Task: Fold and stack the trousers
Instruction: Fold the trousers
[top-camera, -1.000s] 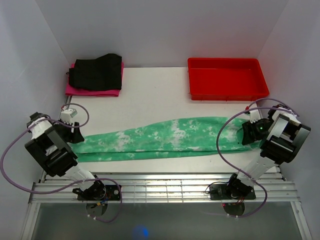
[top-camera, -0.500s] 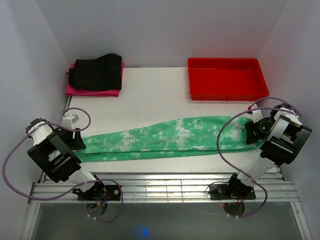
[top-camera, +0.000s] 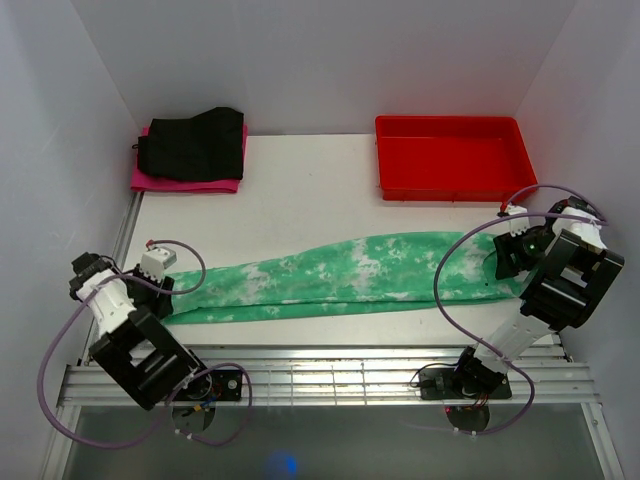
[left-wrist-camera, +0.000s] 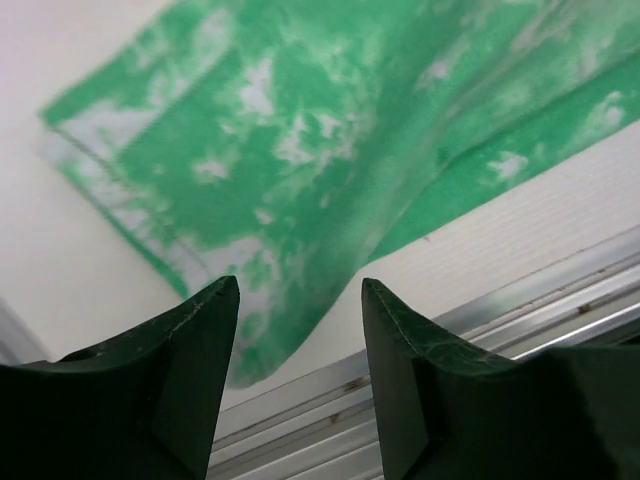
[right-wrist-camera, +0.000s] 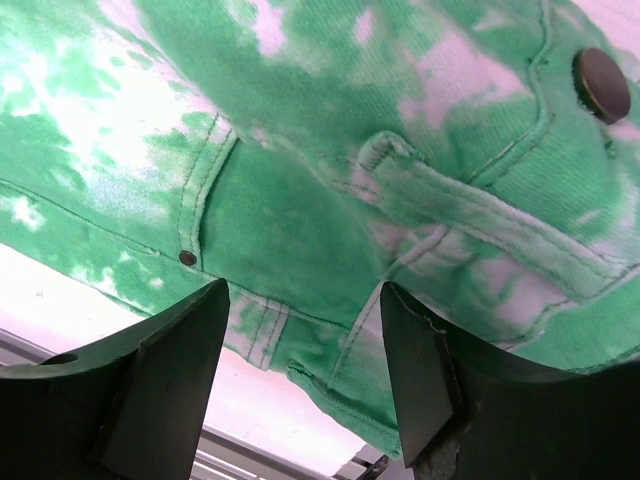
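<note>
Presently the trousers (top-camera: 340, 275) lie flat on the bench (top-camera: 300, 190) just before the red tray (top-camera: 455, 188), the left gripper (left-wrist-camera: 298, 290) open and empty over the hem (left-wrist-camera: 130, 190) farthest from it, the right gripper (right-wrist-camera: 302, 290) likewise over the waistband (right-wrist-camera: 480, 210) nearest it, evidently poised to fold.

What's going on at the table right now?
Two robot arms are working on the green tie-dye trousers, which lie stretched out lengthwise near the front of the table. The left gripper is at the hem end and the right gripper is over the waistband. Both are open, and neither is clamped on the fabric. At the back, a black garment lies on a pink garment, and a red tray sits to the right.
</note>
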